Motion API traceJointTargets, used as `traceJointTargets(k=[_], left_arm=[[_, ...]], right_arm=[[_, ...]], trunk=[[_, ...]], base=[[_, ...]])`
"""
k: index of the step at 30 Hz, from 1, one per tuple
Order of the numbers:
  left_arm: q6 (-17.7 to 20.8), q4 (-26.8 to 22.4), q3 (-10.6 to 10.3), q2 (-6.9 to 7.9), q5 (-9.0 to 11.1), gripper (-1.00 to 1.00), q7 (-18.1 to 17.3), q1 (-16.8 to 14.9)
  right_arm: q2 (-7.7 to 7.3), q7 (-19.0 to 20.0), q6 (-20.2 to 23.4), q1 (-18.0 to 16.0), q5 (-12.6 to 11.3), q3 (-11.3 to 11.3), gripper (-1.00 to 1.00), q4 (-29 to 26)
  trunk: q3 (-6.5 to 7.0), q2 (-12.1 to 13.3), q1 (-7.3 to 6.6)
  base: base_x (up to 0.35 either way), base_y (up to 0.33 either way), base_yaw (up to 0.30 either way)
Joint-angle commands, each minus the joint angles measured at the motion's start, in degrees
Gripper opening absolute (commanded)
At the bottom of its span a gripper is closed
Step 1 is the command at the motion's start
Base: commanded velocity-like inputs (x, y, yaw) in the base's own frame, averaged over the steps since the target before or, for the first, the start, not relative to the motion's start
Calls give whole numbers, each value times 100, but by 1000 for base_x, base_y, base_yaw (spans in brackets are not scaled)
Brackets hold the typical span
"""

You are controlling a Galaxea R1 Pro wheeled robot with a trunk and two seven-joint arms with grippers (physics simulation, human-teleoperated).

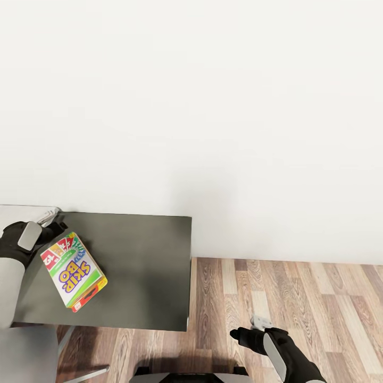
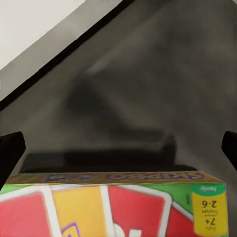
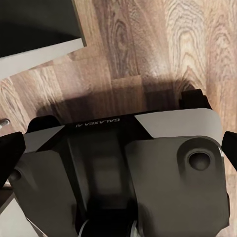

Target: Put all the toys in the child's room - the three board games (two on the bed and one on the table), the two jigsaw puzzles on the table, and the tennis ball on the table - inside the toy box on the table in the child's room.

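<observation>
Head view: SKIP BO box (image 1: 73, 271) lies on the dark worktop (image 1: 143, 266), just on the near side of the left gripper (image 1: 53, 230). Left wrist view: jaws spread wide, holding nothing, box (image 2: 113, 202) between the fingertips. Right gripper (image 1: 242, 335) hangs over the wood floor (image 1: 319, 298); it is open wide.

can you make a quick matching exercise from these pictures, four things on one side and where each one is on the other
Things:
1. skip bo box
2. left gripper
3. right gripper
4. wall

Places:
A. over the wood floor, beside the table's edge
B. behind the table and floor, plain white
C. lying flat on the dark table
D. at the far end of the box, over the table

Pairs: 1-C, 2-D, 3-A, 4-B
</observation>
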Motion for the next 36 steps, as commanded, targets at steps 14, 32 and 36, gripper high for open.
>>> traceJointTargets(k=[14, 32, 36], left_arm=[[30, 67, -1, 5, 52, 100, -170, -3], [15, 76, -13, 8, 42, 100, -190, 4], [13, 76, -16, 4, 42, 100, -190, 6]], right_arm=[[5, 37, 36, -1, 3, -38, 100, -9], [4, 42, 38, -1, 3, -38, 100, -9], [3, 42, 40, -1, 3, -38, 100, -9]], trunk=[[-45, -9, 3], [-115, -9, 3], [-118, -9, 3]], base=[[0, 0, 0], [0, 0, 0], [0, 0, 0]])
